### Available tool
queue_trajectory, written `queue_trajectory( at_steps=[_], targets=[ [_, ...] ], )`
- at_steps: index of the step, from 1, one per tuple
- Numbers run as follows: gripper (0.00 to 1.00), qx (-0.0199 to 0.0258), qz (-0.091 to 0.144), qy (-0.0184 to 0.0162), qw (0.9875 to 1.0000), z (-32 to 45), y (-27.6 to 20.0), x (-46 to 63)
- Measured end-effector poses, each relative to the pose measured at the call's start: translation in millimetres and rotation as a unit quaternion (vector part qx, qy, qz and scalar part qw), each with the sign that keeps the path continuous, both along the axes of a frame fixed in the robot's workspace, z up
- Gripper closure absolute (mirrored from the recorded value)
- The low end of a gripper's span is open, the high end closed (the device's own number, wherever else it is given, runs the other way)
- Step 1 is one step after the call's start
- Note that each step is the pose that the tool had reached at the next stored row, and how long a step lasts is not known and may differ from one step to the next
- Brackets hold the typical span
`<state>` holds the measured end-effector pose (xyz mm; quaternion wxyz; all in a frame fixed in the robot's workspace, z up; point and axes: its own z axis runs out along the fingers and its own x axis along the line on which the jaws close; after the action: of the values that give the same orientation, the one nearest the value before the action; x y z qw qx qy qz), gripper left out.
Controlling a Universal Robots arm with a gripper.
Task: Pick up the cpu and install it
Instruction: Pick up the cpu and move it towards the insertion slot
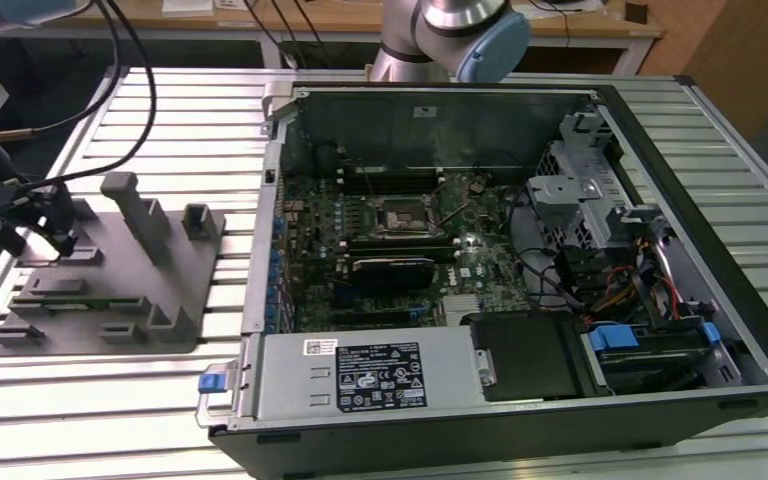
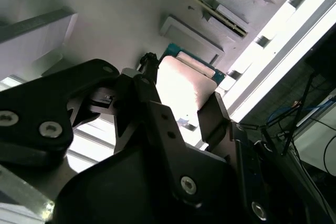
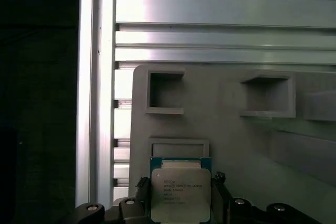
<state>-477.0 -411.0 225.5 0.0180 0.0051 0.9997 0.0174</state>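
Silvery-grey cpu point(image 3: 181, 195) sits pinched by two opposite edges between the narrowly spread jaws, a hold that appears to leave its faces untouched. It is at its pocket on the grey fixture point(image 3: 231, 145), on the counter point(image 1: 117, 410) beside the computer case point(image 1: 491, 445).

Slatted aluminium table point(image 1: 104, 420) — glare on slats; wooden desk point(image 1: 584, 28) behind; wooden panel point(image 1: 744, 60) beside it.

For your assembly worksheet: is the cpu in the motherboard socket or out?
Out: the gripper grips the cpu at the grey fixture.
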Motion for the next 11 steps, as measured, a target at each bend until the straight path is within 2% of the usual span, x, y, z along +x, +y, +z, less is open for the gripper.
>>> queue_trajectory(
  at_steps=[7, 11],
  targets=[
    [0.45, 0.0000, 0.000, 0.0000, 1.0000, 12.9, 0.0, 0.0],
    [0.45, 0.0000, 0.000, 0.0000, 1.0000, 16.6, 0.0, 0.0]
  ],
)
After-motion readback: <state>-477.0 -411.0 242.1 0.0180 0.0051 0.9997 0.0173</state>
